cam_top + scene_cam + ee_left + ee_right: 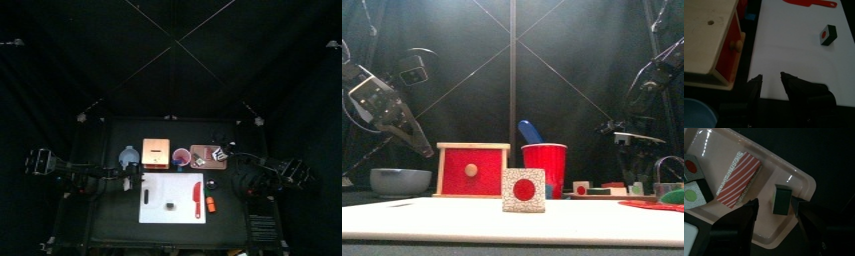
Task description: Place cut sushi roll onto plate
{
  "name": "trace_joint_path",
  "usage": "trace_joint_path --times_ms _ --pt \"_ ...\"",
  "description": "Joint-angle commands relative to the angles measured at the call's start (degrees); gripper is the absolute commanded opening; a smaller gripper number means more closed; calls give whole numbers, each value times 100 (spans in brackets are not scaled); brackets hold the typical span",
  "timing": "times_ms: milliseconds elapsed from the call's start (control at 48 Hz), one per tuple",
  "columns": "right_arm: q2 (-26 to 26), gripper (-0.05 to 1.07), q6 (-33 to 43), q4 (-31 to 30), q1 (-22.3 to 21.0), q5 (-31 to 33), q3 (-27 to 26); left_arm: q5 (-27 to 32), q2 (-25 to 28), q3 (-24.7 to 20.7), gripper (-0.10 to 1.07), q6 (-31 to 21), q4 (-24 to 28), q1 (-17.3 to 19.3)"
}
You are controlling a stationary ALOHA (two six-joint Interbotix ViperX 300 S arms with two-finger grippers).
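The pinkish-brown plate [764, 163] [207, 155] lies right of the white board [171, 198]. My right gripper [777, 203] hangs over it, open. One dark piece of cut sushi roll [782, 198] stands on the plate between the jaws, clear of both. Two more pieces [691, 166] [691, 195] and a red-and-white striped piece [739, 178] lie on the plate too. Another piece [828, 35] [524, 190] sits on the board. My left gripper [771, 80] is open and empty over the board's left edge.
A red-handled knife [198, 195] lies on the board's right side. Behind the board stand a wooden box with a red front [473, 170], a red cup [545, 165] and a grey bowl [400, 181].
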Motion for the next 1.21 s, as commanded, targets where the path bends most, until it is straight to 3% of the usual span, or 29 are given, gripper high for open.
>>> trace_joint_path --times_ms 0,104,208,333,417,688,938,1188 --pt "-466 88 0 167 492 62 -229 -18 0 -88 77 0 0 -9" --pt "-800 88 -18 466 1512 167 -396 -18 -9 -132 77 -9 0 -9" --pt "-668 88 0 624 2725 132 -536 -18 -9 -176 77 -9 -9 0" --pt "53 88 114 782 3727 9 -905 -18 0 -211 77 0 -9 -9" --pt "765 88 185 809 4201 26 -1477 -18 0 -220 77 0 -9 0" --pt "2320 88 176 272 4913 396 -3217 -18 0 -220 77 0 0 -9" --pt "3085 88 79 167 5106 677 -4104 -18 0 -176 77 -9 -9 9" --pt "3472 88 62 290 5265 993 -4649 -18 0 -158 77 -9 -18 9"
